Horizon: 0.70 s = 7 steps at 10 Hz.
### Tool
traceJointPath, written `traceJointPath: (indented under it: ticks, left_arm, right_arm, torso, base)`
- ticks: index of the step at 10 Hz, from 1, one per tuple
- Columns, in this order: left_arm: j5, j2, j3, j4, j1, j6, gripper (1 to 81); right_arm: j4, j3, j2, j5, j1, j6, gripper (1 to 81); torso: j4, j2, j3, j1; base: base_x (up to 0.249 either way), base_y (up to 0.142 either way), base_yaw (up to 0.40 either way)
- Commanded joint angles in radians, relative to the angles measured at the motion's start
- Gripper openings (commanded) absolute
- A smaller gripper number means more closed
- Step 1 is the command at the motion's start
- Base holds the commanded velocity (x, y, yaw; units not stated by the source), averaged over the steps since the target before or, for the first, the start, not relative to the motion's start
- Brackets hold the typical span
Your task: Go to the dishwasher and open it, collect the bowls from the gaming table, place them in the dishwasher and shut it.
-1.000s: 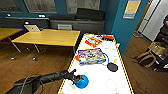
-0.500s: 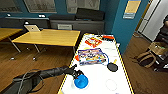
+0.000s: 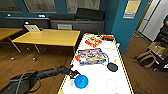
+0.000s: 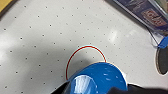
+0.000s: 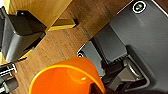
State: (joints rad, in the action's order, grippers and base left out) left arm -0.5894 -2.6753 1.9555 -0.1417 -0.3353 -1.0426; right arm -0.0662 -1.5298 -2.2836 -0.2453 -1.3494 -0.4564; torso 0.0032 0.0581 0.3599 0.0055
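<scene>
No legible text on the wall poster [image 3: 132,9] or table graphic [image 3: 92,56].

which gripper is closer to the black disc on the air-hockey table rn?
Left. The left gripper is over the air-hockey table at the blue bowl, the black disc lying just beyond. The right gripper's wrist view shows wooden floor and an orange-yellow bowl, off the table.

I see a bright blue bowl [image 3: 81,81] on the glossy white table [image 3: 100,75], yellow edged, with a multicoloured centre graphic [image 3: 92,56]. Its top [image 4: 37,37] has tiny dark dots and a red ring [image 4: 85,60]. Black disc [image 3: 112,67]. Orange-yellow bowl [image 5: 66,77] over brown wood floor [image 5: 62,47]. Left arm [image 3: 45,73] black, walls [image 3: 120,22] teal.
</scene>
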Motion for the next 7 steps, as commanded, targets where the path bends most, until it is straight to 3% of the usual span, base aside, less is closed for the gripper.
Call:
traceJointPath:
  ticks: [1, 4, 7]
  left_arm:
    - [-0.018, 0.070, -0.084, 0.005, 0.154, 0.016, 81.1]
    - [-0.018, 0.096, -0.095, 0.004, 0.126, 0.024, 81.1]
    - [-0.017, 0.070, -0.076, 0.004, 0.095, 0.019, 81.1]
  right_arm:
    - [0.026, 0.034, 0.037, 0.051, 0.041, 0.004, 1.0]
    - [0.026, 0.031, 0.034, 0.051, 0.037, 0.004, 1.0]
    - [0.028, 0.033, 0.028, 0.051, 0.041, 0.005, 1.0]
  torso:
    - [0.000, 0.000, 0.000, 0.000]
    - [0.000, 0.000, 0.000, 0.000]
    - [0.000, 0.000, 0.000, 0.000]
  base:
    - [0.000, 0.000, 0.000]
    - [0.000, 0.000, 0.000]
    - [0.000, 0.000, 0.000]
